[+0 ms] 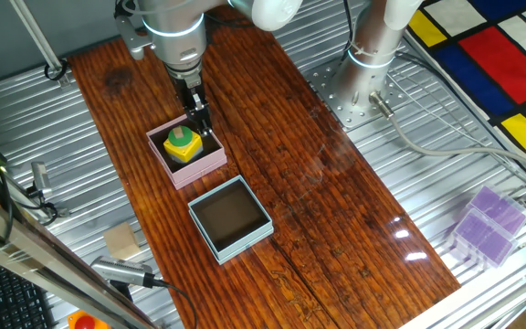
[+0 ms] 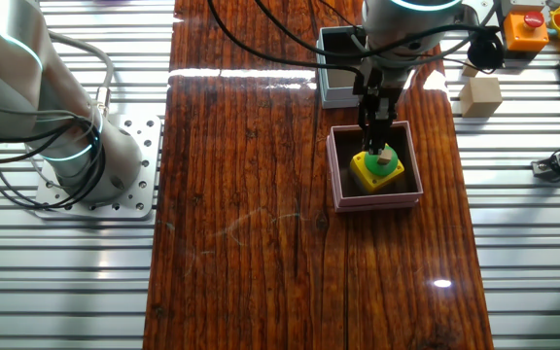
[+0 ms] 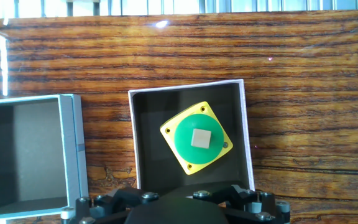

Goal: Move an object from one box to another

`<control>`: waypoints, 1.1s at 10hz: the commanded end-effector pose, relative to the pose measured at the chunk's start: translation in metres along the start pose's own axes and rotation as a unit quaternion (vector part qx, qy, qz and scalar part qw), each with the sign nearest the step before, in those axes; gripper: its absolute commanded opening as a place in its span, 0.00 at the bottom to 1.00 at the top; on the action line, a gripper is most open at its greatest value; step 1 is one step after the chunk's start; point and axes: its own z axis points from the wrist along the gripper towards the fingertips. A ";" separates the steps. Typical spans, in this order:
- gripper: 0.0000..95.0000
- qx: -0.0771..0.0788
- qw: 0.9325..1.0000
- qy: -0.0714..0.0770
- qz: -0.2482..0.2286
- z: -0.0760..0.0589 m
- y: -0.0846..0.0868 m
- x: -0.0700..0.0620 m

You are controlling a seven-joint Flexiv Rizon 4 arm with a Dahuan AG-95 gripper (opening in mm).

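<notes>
The pink-walled box (image 1: 204, 169) stands on the wooden table and holds a yellow square block with a green disc and a beige cube on top (image 1: 183, 144). The pale blue-grey box (image 1: 245, 239) stands just beside it, with only its dark floor showing. My gripper (image 1: 201, 133) hangs over the pink box, high above the block, its fingers wide open and holding nothing. The other fixed view shows the gripper (image 2: 377, 146), the block (image 2: 377, 167), the pink box (image 2: 377, 201) and the blue-grey box (image 2: 324, 78). The hand view shows the block (image 3: 197, 138), the pink box (image 3: 247, 124) and the blue-grey box (image 3: 76, 149); the fingertips are out of frame.
A wooden cube (image 1: 121, 242) lies on the metal slats left of the table. Purple plastic boxes (image 1: 487, 224) sit at the right. The arm's base (image 1: 373, 55) is bolted to the right of the table. An orange button box (image 2: 523, 27) stands near the cube.
</notes>
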 end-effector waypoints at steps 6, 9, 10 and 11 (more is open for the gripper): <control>0.00 -0.005 0.990 -0.013 -0.138 0.000 0.000 0.000; 0.00 -0.004 0.990 -0.014 -0.138 0.000 0.000 0.000; 0.00 -0.004 0.990 -0.014 -0.139 0.000 0.000 -0.001; 0.00 -0.004 0.990 -0.013 -0.144 -0.001 0.000 -0.003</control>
